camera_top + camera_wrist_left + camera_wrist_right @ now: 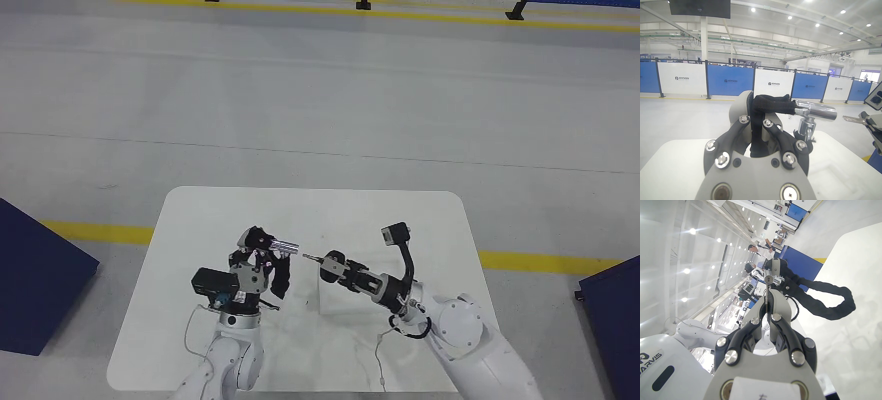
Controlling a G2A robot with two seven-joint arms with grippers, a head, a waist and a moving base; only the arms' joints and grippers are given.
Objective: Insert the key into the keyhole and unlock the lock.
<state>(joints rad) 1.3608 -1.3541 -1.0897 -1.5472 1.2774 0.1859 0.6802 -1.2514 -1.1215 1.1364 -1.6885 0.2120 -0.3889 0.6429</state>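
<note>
Chrome lock [822, 111] aloft; key [852, 119] tip near keyhole [769, 279].

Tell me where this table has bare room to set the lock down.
Bare: the far strip of the table, between its far edge and the lock; its left side; its far right corner. Crowded: the middle, where the left gripper holds the lock and the right gripper the key.
</note>
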